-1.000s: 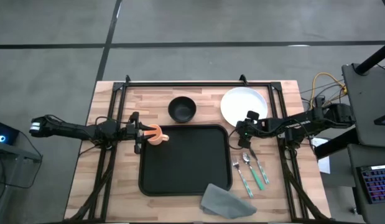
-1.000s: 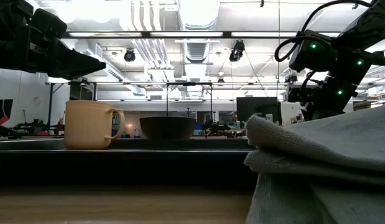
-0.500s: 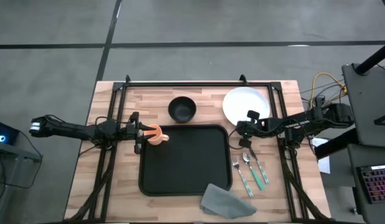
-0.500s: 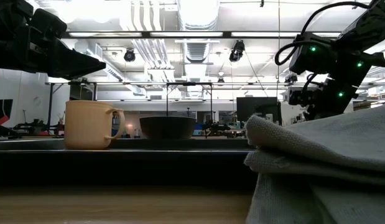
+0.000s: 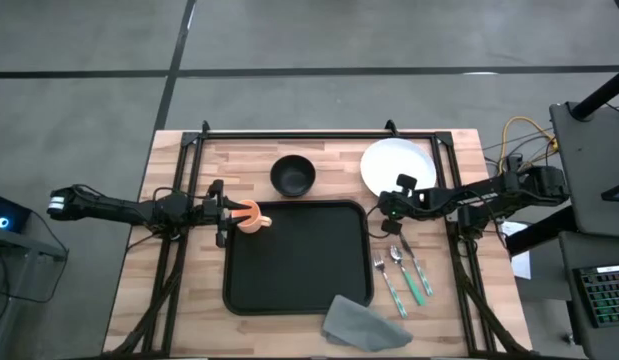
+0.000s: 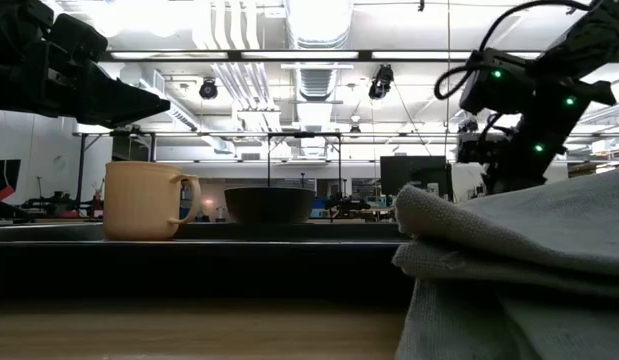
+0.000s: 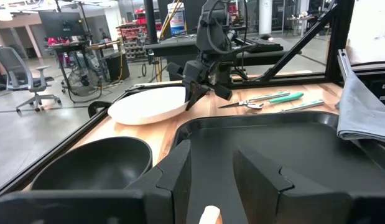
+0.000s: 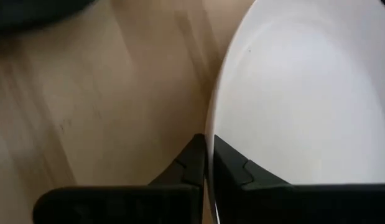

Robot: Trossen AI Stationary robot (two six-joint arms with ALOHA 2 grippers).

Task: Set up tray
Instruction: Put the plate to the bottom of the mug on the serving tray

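Shifted slightly rightward in the high view, the plate (image 5: 399,166) is now pinched at its rim by the closed right hand (image 5: 387,205), suggesting transfer to the tray (image 5: 297,258), while the left hand (image 5: 223,212) is half-open at the mug (image 5: 250,217).

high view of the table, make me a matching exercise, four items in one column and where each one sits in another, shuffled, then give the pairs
Items:
1. orange mug
2. black bowl
3. white plate
4. grey napkin

Places:
A. overlapping the tray's near right corner
B. its rim pinched by the right gripper
C. on the wood just beyond the tray's far edge
D. on the tray's far left corner, at the left gripper

Pairs: 1-D, 2-C, 3-B, 4-A
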